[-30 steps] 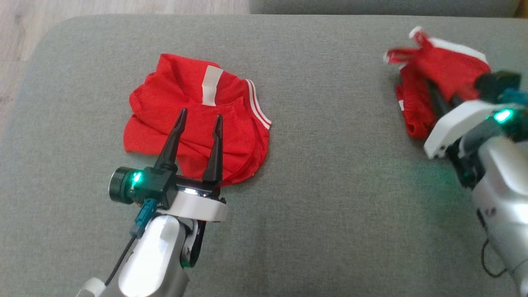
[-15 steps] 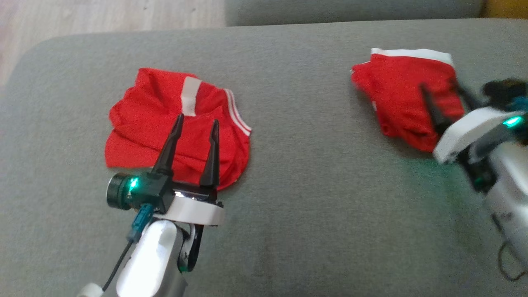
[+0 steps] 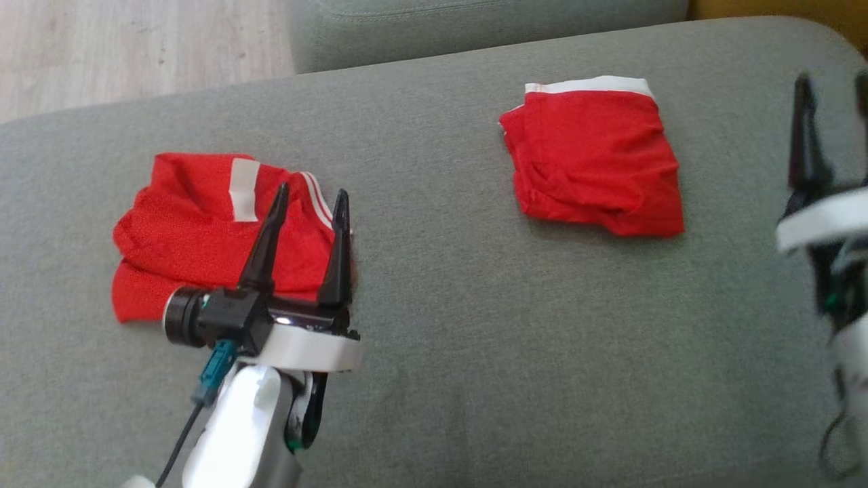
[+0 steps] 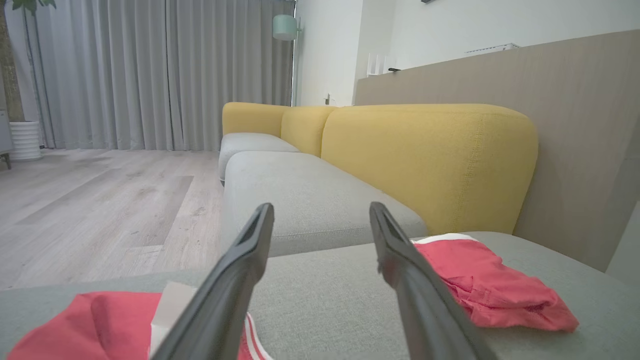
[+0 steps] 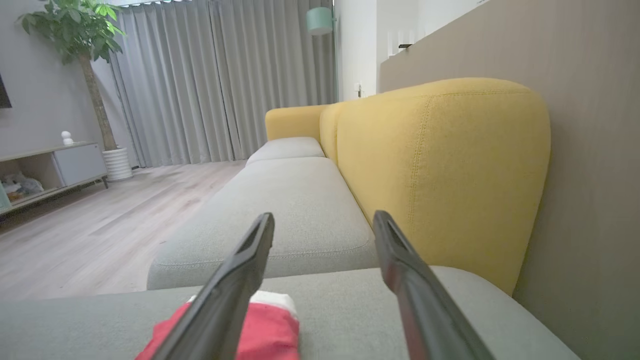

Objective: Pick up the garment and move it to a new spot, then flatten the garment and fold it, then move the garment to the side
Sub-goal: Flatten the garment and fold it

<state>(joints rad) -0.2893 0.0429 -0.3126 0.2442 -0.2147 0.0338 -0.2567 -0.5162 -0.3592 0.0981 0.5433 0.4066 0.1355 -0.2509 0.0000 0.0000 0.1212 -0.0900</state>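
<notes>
Folded red garment (image 3: pixel 593 159) is lying far right on grey cushion (image 3: pixel 441 305) | left gripper (image 3: pixel 311 190) and right gripper (image 3: pixel 834 78) are both standing spread, holding nothing | cloth is looking light, limp, unfolding easily | pinching all layers at its near edge is looking safest.

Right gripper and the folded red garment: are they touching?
Apart. Head view shows bare grey cushion between the right gripper and the folded red garment.

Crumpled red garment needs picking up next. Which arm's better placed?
Left, probably. The left claw stands open with its fingers over the crumpled garment; the right claw, also open, is off beyond the folded garment, much farther away.
</notes>
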